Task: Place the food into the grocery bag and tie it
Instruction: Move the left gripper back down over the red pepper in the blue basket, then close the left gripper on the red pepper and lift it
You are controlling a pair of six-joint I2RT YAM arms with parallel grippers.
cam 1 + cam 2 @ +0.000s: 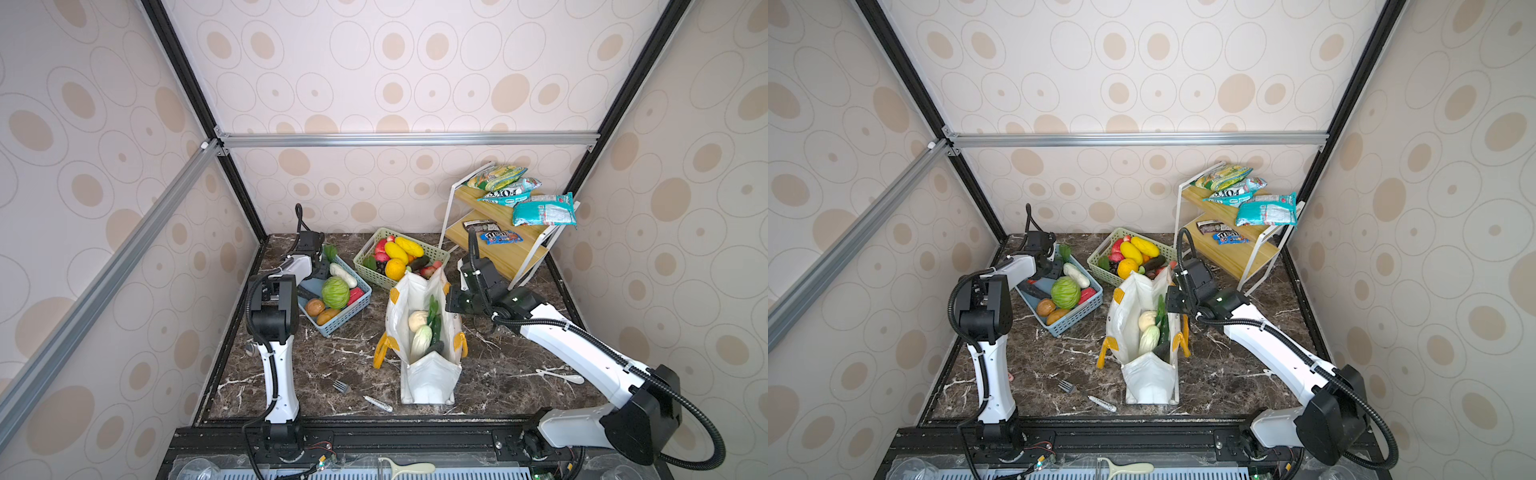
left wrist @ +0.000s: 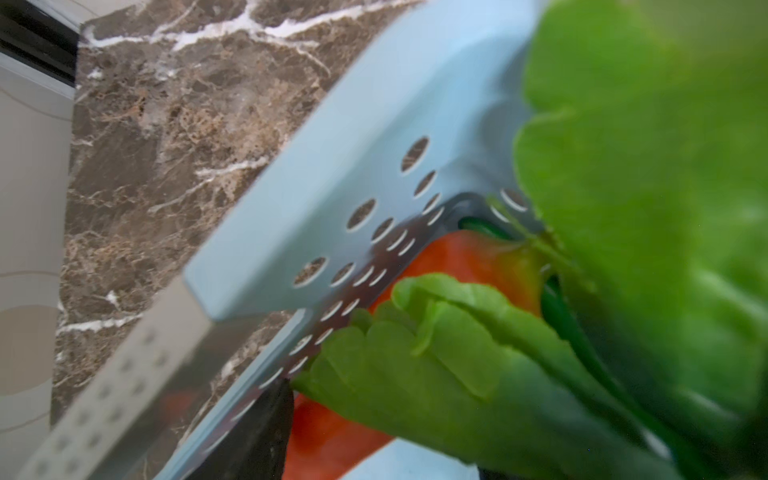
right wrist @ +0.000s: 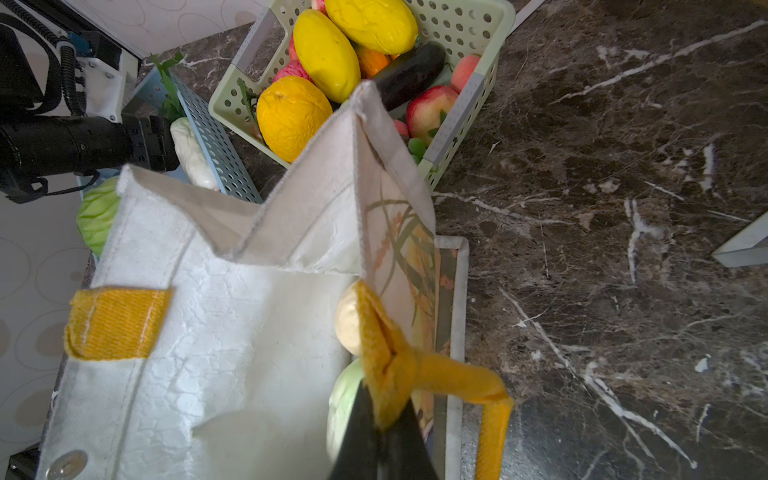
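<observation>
Brown marble bench (image 1: 519,374) fills the floor of a booth with patterned walls. Right tool (image 3: 380,440) is pinched tight on the yellow strap handle (image 3: 457,376) of the grocery bag (image 1: 430,374), on the bag's right-hand side in both top views. The bag stands upright mid-bench with its mouth open. Inside it lie the beige knobbly ball (image 1: 417,320), the pale cabbage (image 1: 420,340) and the dark green cucumber (image 1: 437,332).

Left tool (image 1: 321,270) reaches into the far end of the blue basket (image 1: 345,322). In its wrist view one dark finger (image 2: 257,436) shows by the basket wall, with the green leaf (image 2: 457,374) and the red-orange pepper (image 2: 469,257) crowded close. Whether the jaws stand wide or grip anything, I cannot tell.

Just behind the bag sits a green basket (image 1: 363,266) of fruit. A fork (image 1: 341,387) lies on the bench in front.
</observation>
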